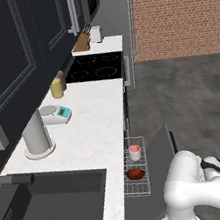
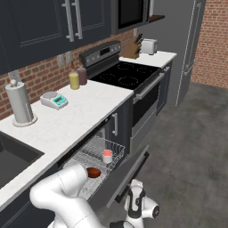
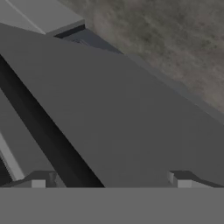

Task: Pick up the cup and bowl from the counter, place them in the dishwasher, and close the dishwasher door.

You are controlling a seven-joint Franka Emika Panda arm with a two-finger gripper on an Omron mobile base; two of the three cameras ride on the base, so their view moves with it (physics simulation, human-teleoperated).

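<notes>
Cup [image 1: 135, 152] and bowl [image 1: 135, 173] both sit in the dishwasher rack [image 1: 137, 187], off the counter [image 1: 93, 120]. Claw [image 3: 109, 183] wide open, empty, close against the half-raised dishwasher door [image 3: 131, 118]. Only door closing left, I'd say.

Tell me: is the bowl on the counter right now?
No. The bowl sits in the dishwasher's pulled-out rack beside the cup.

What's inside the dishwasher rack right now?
The cup stands upright and the bowl sits beside it in the rack. The arm covers the rack's near corner in the right view.
</notes>
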